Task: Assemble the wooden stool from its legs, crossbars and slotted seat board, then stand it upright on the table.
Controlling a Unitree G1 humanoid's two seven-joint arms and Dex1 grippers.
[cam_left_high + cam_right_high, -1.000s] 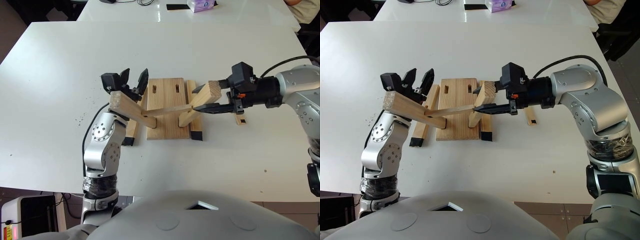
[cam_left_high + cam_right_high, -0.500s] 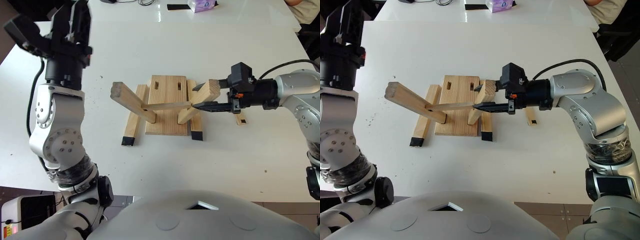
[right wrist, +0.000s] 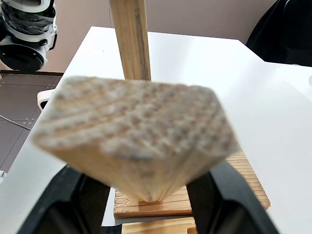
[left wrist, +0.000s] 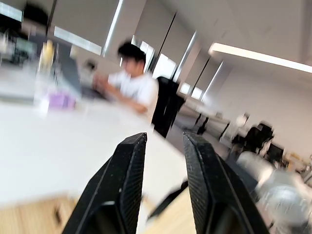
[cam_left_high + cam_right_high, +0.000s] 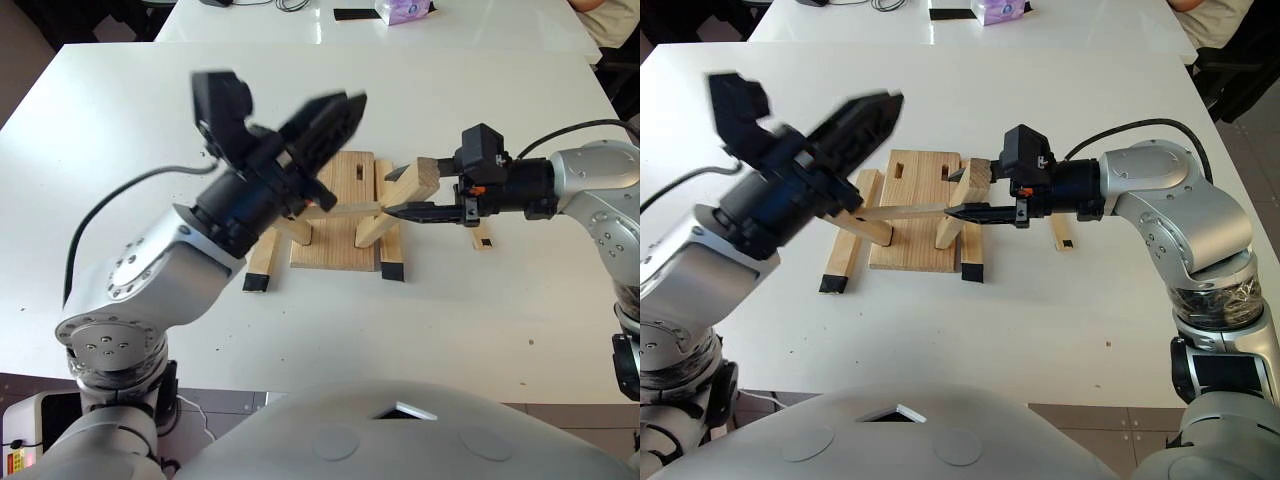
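**A:** Why's the left arm parked up there?

**B:** My guess is it's lining up to steady the frame. The left fingers (image 4: 127,180) are apart with nothing in them, above the board's (image 5: 345,248) left side. The board lies flat mid-surface (image 5: 450,330), with a spare leg (image 5: 262,265) just beside its left edge. The right fingers (image 5: 420,213) clamp the frame's right leg (image 5: 418,182), so the crossbar (image 5: 352,210) hangs over the slots.

**A:** Anything change?

**B:** Half a second back the left arm was raised by the surface's left edge. Now it's swung in. The right hold looks the same.
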